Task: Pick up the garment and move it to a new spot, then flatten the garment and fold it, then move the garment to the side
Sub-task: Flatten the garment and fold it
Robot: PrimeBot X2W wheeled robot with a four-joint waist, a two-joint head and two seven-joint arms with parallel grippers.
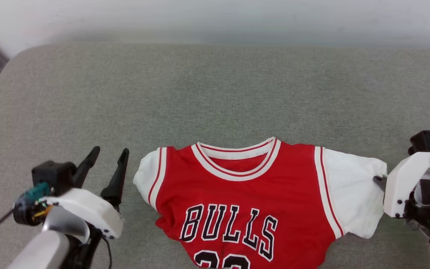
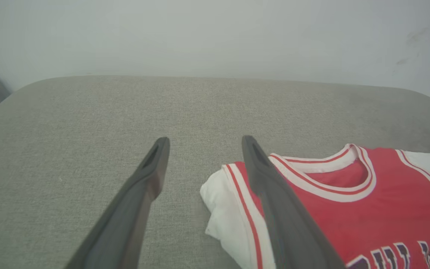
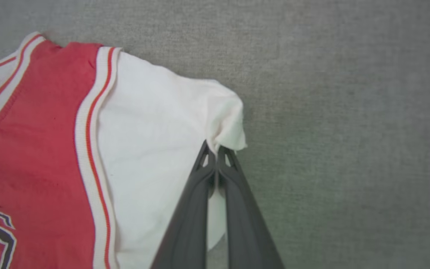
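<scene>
Two grippers flanking a red Bulls jersey (image 1: pixel 245 194), spread front-up on a grey upholstered cushion (image 1: pixel 215 93), collar toward the far edge, hem cut off by the bottom of the head view. Right gripper (image 3: pixel 212 148): fingers pressed together on the outer cuff of the white right sleeve (image 3: pixel 155 123), cloth puckered at the tips. Grips there, probably, to draw the sleeve outward and flatten it, or to lift the shirt by that corner. Reaches in low from the side, pointing toward the jersey. Left gripper (image 1: pixel 110 150): spread wide, nothing between the fingers, just beside the crumpled left sleeve (image 1: pixel 146 175) and seemingly clear of it. Hovers angled up and forward over bare cushion, likely poised for the matching cuff.
</scene>
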